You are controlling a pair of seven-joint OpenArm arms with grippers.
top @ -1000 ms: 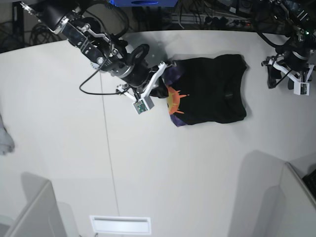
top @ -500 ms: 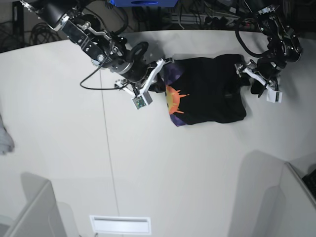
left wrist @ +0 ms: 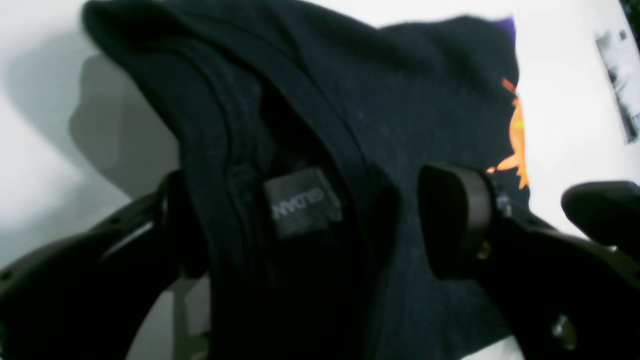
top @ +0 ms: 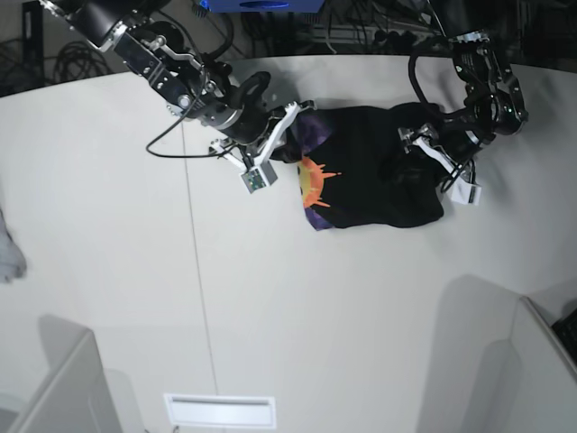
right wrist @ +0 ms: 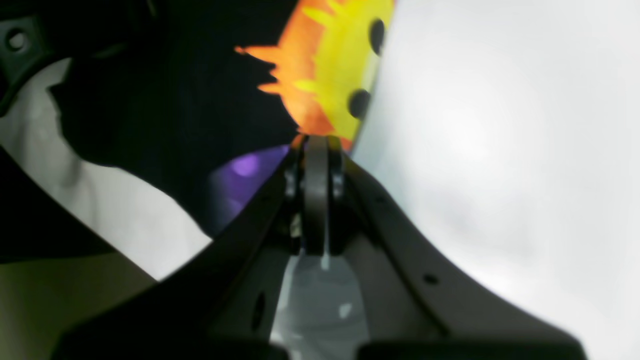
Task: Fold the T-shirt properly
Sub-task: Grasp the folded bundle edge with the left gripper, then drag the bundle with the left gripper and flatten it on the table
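Your T-shirt lies bunched on the counter, sun print peeking out. Your right gripper pinches its printed edge; your left gripper gapes around the collar. Close there and you may grab several layers, dragging the fold crooked.

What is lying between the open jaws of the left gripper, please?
Between the wide-open jaws of the left gripper lies the collar of the black T-shirt, its grey label facing up. The cloth covers whatever is beneath.

The T-shirt's neck label reads "GILDAN".
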